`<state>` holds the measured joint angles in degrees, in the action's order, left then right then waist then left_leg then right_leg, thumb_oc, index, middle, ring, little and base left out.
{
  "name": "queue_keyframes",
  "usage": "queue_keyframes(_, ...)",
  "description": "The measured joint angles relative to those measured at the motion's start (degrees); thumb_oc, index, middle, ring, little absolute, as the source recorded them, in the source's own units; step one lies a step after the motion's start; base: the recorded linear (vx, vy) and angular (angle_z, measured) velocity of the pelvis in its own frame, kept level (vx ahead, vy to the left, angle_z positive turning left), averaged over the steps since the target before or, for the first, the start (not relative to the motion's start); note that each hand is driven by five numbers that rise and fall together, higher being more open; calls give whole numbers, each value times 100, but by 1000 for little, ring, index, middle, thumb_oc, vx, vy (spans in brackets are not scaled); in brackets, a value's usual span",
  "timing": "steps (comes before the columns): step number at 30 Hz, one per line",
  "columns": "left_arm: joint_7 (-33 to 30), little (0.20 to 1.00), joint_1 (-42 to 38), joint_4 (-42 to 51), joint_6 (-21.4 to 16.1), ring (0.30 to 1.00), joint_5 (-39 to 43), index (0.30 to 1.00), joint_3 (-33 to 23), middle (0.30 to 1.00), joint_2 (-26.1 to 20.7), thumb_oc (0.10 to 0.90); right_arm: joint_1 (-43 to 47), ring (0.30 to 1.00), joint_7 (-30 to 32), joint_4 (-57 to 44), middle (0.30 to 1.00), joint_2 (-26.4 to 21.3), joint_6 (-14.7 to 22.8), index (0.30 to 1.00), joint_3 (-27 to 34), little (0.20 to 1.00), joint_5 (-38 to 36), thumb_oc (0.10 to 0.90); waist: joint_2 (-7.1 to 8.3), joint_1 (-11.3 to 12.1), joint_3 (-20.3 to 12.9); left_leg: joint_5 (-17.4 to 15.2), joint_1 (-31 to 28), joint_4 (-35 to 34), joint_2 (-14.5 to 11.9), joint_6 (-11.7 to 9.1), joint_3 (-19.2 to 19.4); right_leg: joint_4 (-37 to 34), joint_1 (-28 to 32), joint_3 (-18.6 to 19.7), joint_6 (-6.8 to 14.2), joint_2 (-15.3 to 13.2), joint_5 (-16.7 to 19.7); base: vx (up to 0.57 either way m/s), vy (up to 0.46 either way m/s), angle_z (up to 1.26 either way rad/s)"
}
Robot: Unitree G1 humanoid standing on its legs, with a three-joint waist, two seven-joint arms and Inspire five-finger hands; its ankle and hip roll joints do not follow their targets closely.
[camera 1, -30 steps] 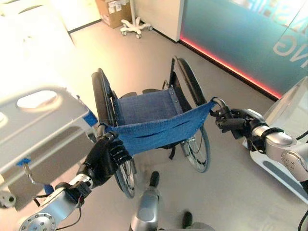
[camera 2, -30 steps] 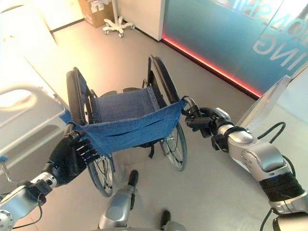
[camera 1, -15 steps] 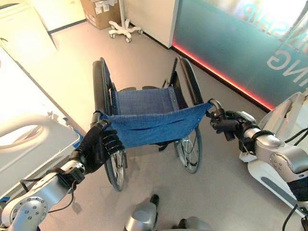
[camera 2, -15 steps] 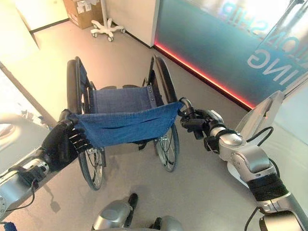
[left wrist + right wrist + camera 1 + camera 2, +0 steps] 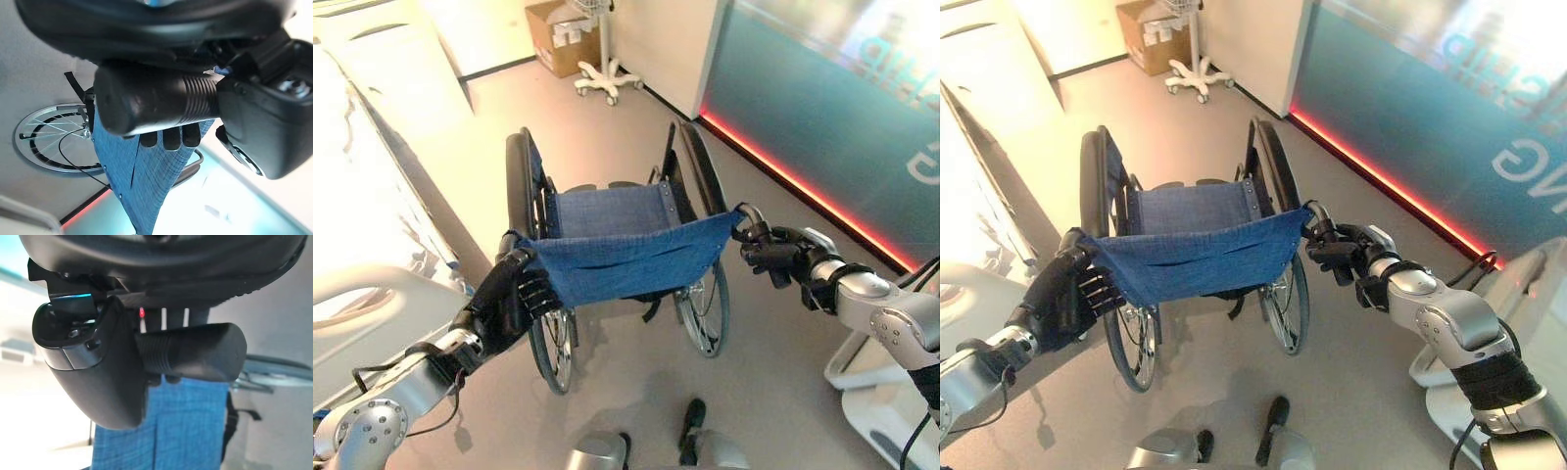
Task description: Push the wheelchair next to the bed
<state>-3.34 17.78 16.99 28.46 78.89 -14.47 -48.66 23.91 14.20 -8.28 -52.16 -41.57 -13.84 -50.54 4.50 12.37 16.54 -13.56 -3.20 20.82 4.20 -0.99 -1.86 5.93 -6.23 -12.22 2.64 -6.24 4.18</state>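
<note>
The wheelchair [image 5: 617, 230] has a blue cloth seat and backrest and black wheels, and stands on the grey floor facing away from me. My left hand [image 5: 509, 299] is shut on its left push handle [image 5: 146, 98], fingers curled round the black grip. My right hand [image 5: 773, 253] is shut on the right push handle [image 5: 195, 350]. The bed [image 5: 357, 235] runs along the left side, its white mattress bright and its grey footboard [image 5: 372, 313] near my left arm. The chair's left wheel [image 5: 522, 196] is close beside the bed's edge.
A teal glass wall with a red light strip [image 5: 803, 186] runs along the right. A cardboard box [image 5: 563, 34] and a white wheeled stand [image 5: 605, 78] sit at the far end. A white base unit [image 5: 871, 392] lies at the lower right.
The camera has shifted, so the whole scene sits differently. The wheelchair now lies further along the bed's side, past the footboard. Both hands keep their hold on the handles.
</note>
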Motion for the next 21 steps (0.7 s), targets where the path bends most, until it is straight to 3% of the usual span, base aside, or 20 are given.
queue_keyframes(1, -10, 300, 10, 2, 1, 300, -1, 300, -22, 300, 6, 400, 118, 300, -77, 100, 300, -4, 1, 300, -55, 300, -2, 400, -15, 107, 3, -1, 476, 1060, -53, -74, 111, 153, 19, -140, -217, 62, -143, 268, -208, -15)
queue_keyframes(2, -19, 300, 47, -1, 4, 300, -6, 300, -15, 300, 41, 400, 177, 300, -142, 200, 300, -1, 24, 300, -128, 300, -1, 400, -40, 239, 8, 305, 947, 2095, -131, -440, 158, 209, 110, -118, -384, 156, -264, 263, -180, -11)
queue_keyframes(3, -11, 300, 75, -10, 4, 300, -27, 300, -14, 300, 107, 400, 215, 300, -152, 245, 300, -1, 48, 300, -196, 300, -1, 400, -48, 279, 15, 595, 1151, 2470, -132, -555, 142, 296, 136, -124, -552, 185, -401, 370, -133, 5)
queue_keyframes(4, 13, 300, 136, -10, 5, 300, -122, 300, -1, 300, 229, 400, 188, 300, -159, 269, 300, 0, 48, 300, -231, 300, 0, 400, -41, 294, 20, 1276, 1494, 3120, -96, -695, 96, 298, 268, -35, -679, 155, -498, 268, -46, 19)
queue_keyframes(5, 36, 300, 190, 6, 4, 300, -172, 300, 8, 300, 259, 400, 150, 300, -162, 254, 300, 4, 43, 300, -233, 300, 2, 400, -15, 303, 32, 1479, 1677, 3322, -35, -624, 43, 220, 369, 128, -736, 104, -581, 403, -59, 47)
queue_keyframes(6, 59, 300, 288, 125, 3, 300, -174, 300, -46, 300, 302, 400, 20, 300, -162, 97, 300, -66, 13, 300, -127, 300, 14, 400, 78, 276, 81, 1092, 1850, 3180, 87, -191, 8, 2, 529, 518, -526, 88, -687, 386, -43, 47)
queue_keyframes(7, 67, 300, 354, 272, 1, 300, -170, 300, -81, 300, 314, 400, -44, 300, -183, 39, 300, -115, -16, 300, -25, 300, 11, 400, 134, 284, 131, 976, 1879, 2426, 107, -32, 48, -103, 605, 782, -499, 95, -704, 377, -39, 48)
queue_keyframes(9, 67, 300, 414, 427, 1, 300, -150, 300, -87, 300, 310, 400, -60, 300, -195, -2, 300, -204, -50, 300, 44, 300, 12, 400, 149, 267, 149, 995, 1777, 1211, 34, -49, 57, -62, 594, 1014, -334, 95, -796, 359, 2, 16)
queue_keyframes(10, 73, 300, 481, 541, 2, 300, -144, 300, -82, 300, 344, 400, -6, 300, -237, -9, 300, -315, -51, 300, 51, 300, 5, 400, -27, 295, 175, 1196, 1303, -395, -242, -247, 51, 133, 564, 1040, -25, 172, -944, 622, 80, -4)
queue_keyframes(11, 163, 300, 454, 502, 0, 300, -120, 300, -26, 300, 421, 400, 81, 300, -263, 7, 300, -390, -40, 300, 47, 300, 27, 400, -294, 268, 237, 1475, 887, -1154, -498, 102, 281, 335, 632, 1026, 230, 315, -1132, 683, 110, -34)
queue_keyframes(12, 126, 300, 408, 482, -25, 300, -121, 300, -10, 300, 523, 400, 245, 300, -241, 37, 300, -374, -38, 300, -32, 300, 51, 400, -365, 371, 274, 1535, 783, -1317, -650, 19, 771, 857, 483, 735, 83, 322, -1244, 554, 98, -29)
queue_keyframes(13, 75, 300, 350, 458, -64, 300, -171, 300, 9, 300, 510, 400, 299, 300, -230, 82, 300, -325, -19, 300, -40, 300, 62, 400, -451, 400, 323, 1506, 741, -1284, -788, 58, 1020, 1415, 363, 430, -101, 384, -1465, 467, 96, -31)
queue_keyframes(14, -11, 300, 281, 428, -69, 300, -216, 300, 12, 300, 450, 400, 245, 300, -216, 104, 300, -265, 16, 300, -51, 300, 63, 400, -411, 481, 326, 1495, 609, -1272, -837, 67, 1103, 1755, 474, 104, -380, 513, -1644, 416, 95, -6)
queue_keyframes(15, -58, 300, 241, 428, -76, 300, -277, 300, -1, 300, 383, 400, 217, 300, -217, 101, 300, -227, 22, 300, -47, 300, 64, 400, -299, 522, 332, 1456, 606, -1157, -770, 74, 1122, 1592, 593, 19, -419, 552, -1667, 589, 146, 4)
queue_keyframes(16, -95, 300, 190, 426, -80, 300, -282, 300, -44, 300, 295, 400, 154, 300, -217, 95, 300, -91, 62, 300, 42, 300, 98, 400, -118, 535, 333, 1133, 1045, -246, -681, -104, 996, 719, 1072, 524, -288, 562, -1896, 417, 107, 16)
queue_keyframes(17, -96, 300, 154, 406, -82, 300, -289, 300, -55, 300, 353, 400, 74, 300, -218, 101, 300, 29, 137, 300, 148, 300, 153, 400, -145, 517, 389, 905, 1416, 390, -715, -275, 777, 482, 1270, 704, -374, 689, -1765, 548, 155, 8)
queue_keyframes(19, -21, 300, 231, 437, -80, 300, -329, 300, -62, 300, 385, 400, -157, 300, -236, -35, 300, 68, 172, 300, 232, 300, 325, 400, -135, 574, 370, 956, 1583, -682, -604, -276, 651, 104, 1683, 1073, -281, 754, -1688, 525, 147, 3)
queue_keyframes(21, 52, 300, 280, 446, -81, 300, -248, 300, -50, 300, 398, 400, -254, 300, -261, -44, 300, 72, 207, 300, 272, 300, 358, 400, -233, 588, 351, 1006, 1607, -970, -625, -313, 655, 108, 1898, 1178, -258, 778, -1908, 417, 100, 2)
